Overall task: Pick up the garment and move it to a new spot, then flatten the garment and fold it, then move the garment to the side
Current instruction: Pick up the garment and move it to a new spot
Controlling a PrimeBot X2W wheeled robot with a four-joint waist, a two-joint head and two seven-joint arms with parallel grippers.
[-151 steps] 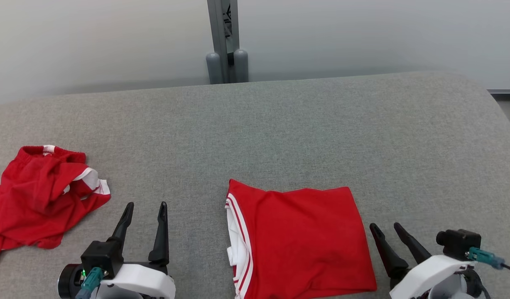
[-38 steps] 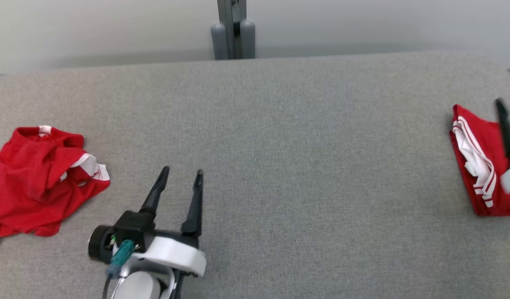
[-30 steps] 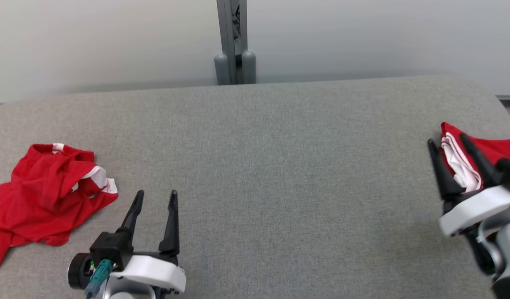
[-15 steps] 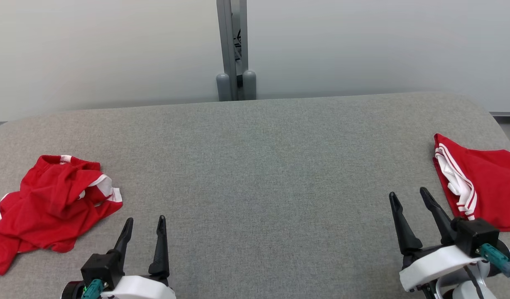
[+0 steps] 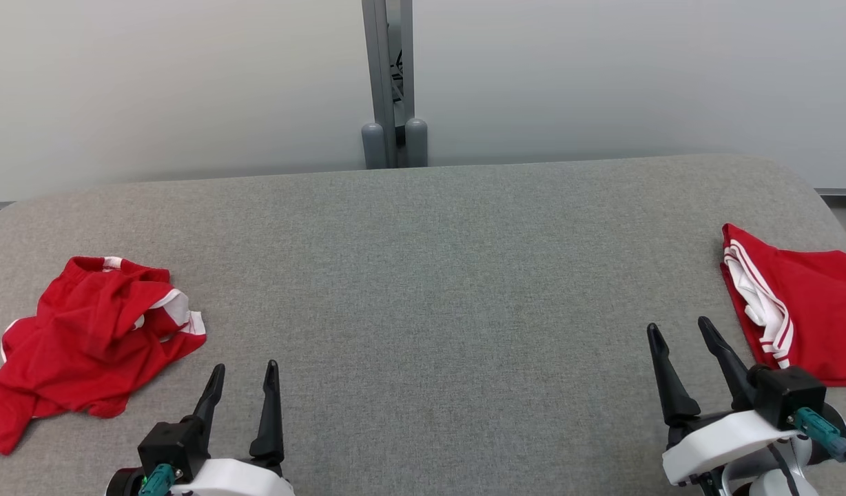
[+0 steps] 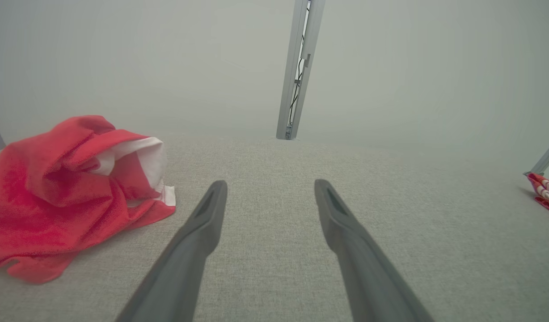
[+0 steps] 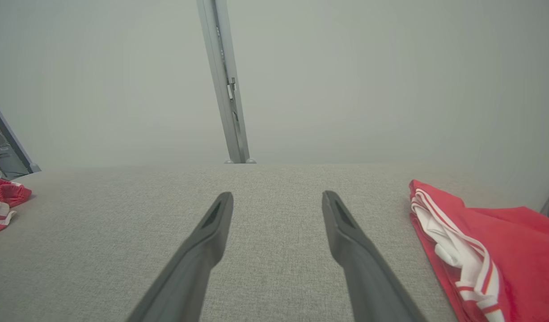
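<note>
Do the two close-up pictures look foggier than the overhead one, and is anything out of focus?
Head view: sharp and evenly lit, no glare on the crumpled garment. Left wrist view: hazy and washed out, its fingers soft near the bottom edge. Right wrist view: the same haze, though stripes on the folded garment read clearly.

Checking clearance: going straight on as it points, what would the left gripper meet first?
Probably nothing near: the left gripper points along bare table toward the far post; the crumpled garment lies to its left.
</note>
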